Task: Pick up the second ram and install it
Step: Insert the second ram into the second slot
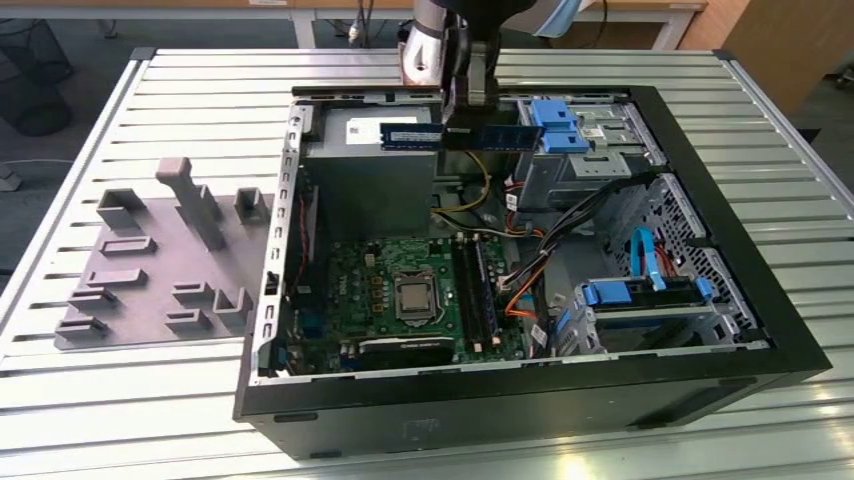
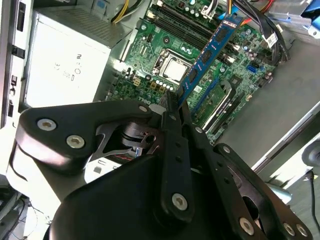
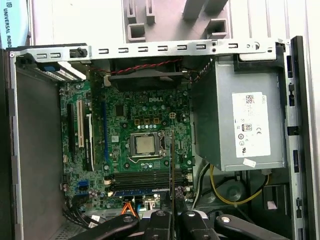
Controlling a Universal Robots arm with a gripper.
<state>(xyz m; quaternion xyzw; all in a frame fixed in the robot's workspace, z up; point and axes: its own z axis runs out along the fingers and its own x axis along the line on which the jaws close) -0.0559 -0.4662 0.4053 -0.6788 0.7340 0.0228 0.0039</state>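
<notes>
Blue-green, thin, flat circuit-board memory stick sits clamped near mid-length in the black metal gripper, raised above the open black computer case near its grey power supply box. Its long axis looks crosswise to the long black motherboard slots below.

Second ram: thin, narrow blue stick with small dark chips and a pale label on its face. It is clamped at mid-length by the gripper. In the exterior view it is held level, on its long edge, above the open computer case and clear of the motherboard. In the first wrist view it is seen edge-on as a thin dark line.
</notes>
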